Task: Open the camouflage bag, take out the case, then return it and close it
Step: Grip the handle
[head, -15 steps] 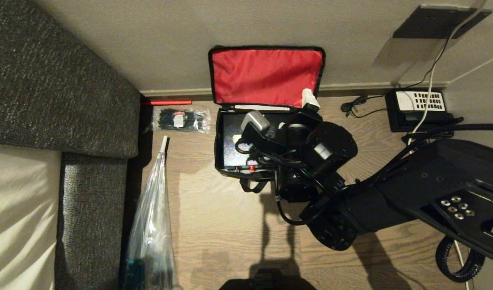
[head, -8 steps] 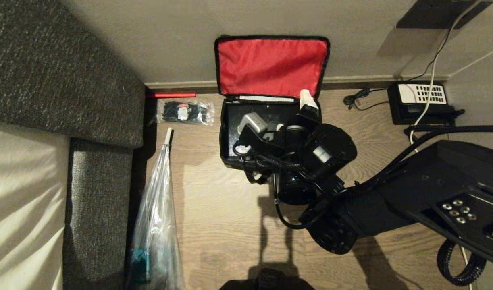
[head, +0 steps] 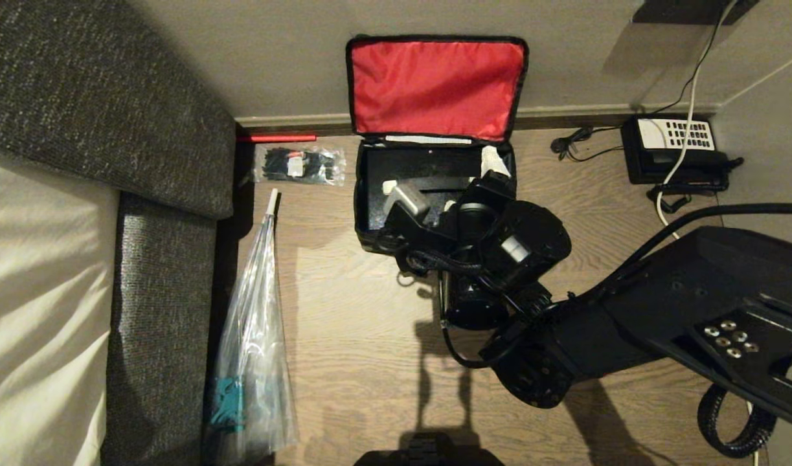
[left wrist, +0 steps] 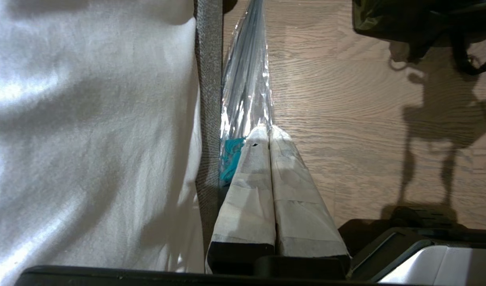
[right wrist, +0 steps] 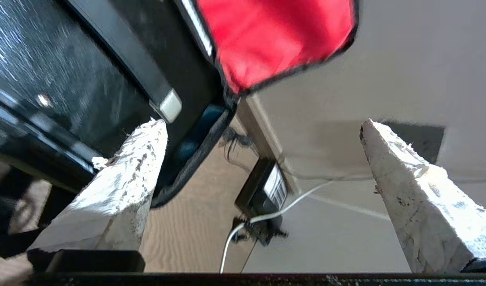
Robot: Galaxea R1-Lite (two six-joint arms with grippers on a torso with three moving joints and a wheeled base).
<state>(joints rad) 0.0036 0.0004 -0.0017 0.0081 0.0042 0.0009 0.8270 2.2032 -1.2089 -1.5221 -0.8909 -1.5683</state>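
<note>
Case (head: pixel 428 178) half hidden by right arm (head: pixel 499 259)

Grey sofa (head: pixel 104 116), clear umbrella (head: pixel 253 336), tie packet (head: pixel 297 166), telephone (head: pixel 673 150) (keypad white) on wood floor (head: pixel 357 349).

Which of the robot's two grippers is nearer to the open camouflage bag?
Right. The right gripper, fingers wide apart, hangs over the camouflage bag at its right end. The left gripper, fingers together, is far off by the sofa edge, above a clear plastic sleeve.
</note>
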